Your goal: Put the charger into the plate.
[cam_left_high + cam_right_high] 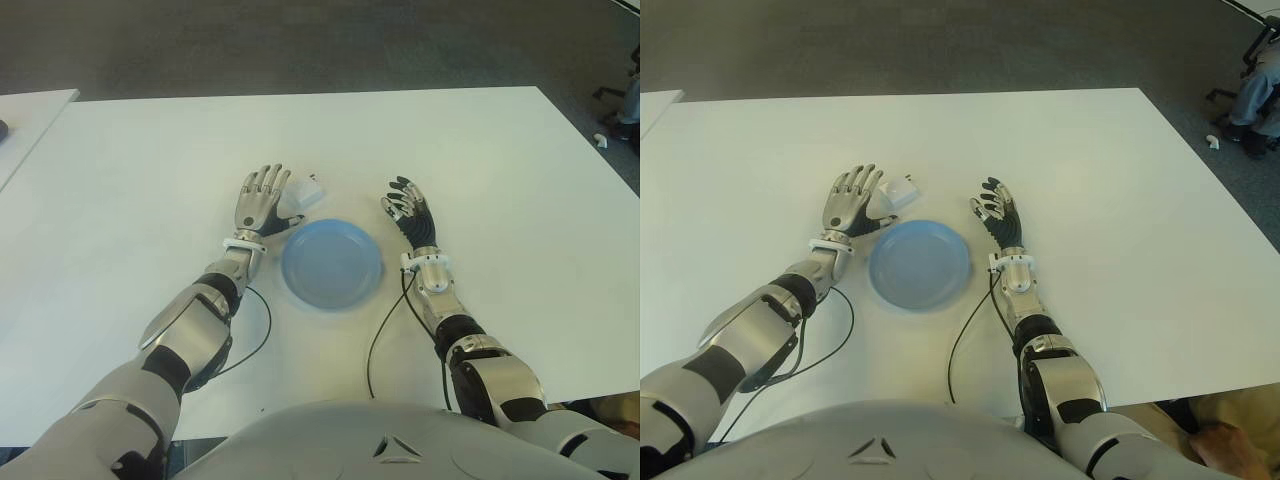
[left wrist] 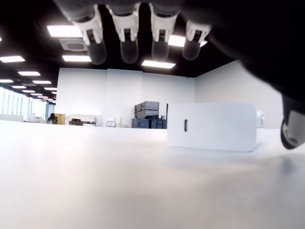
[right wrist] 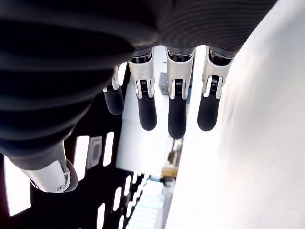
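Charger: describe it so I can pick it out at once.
On the white table, find the blue plate between the hands. Just beyond its far-left rim, beside the left hand, sits the charger: a small white block, the only loose item there.

A small white boxy plastic charger (image 1: 307,190) lies on the white table, just beyond the far-left rim of the plate and apart from it. Seen close from the left wrist, it is a rounded white block (image 2: 212,127) resting flat, with a short dark slot on its facing side. The round, shallow light-blue plate (image 1: 331,264) sits upright on the table nearer the robot, its smooth inside holding nothing. The charger is outside the plate.
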